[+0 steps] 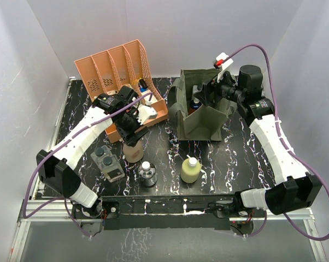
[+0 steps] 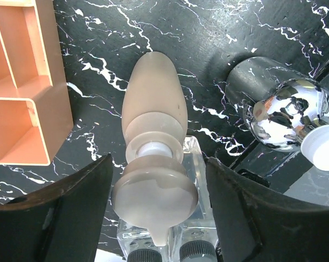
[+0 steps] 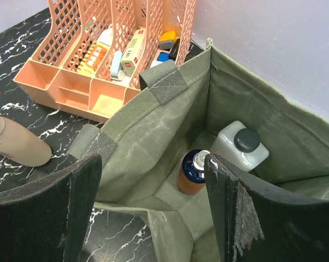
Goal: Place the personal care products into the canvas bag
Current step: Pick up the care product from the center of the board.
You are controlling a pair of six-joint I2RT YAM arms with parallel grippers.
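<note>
Tan matte pump bottle [image 2: 153,93] — left jaws wide astride its head, seemingly ungripped; right jaws wide.

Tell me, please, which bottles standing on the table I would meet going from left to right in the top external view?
clear twin pack with dark caps → tan pump bottle → small silver round bottle → yellow white-capped bottle

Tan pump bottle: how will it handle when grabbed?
Tan pump bottle appears upright, tall with a wide pump head, so probably tippy if nudged. Smooth rounded body may slip; the neck under the head looks a safer hold. Looks like rigid plastic.
</note>
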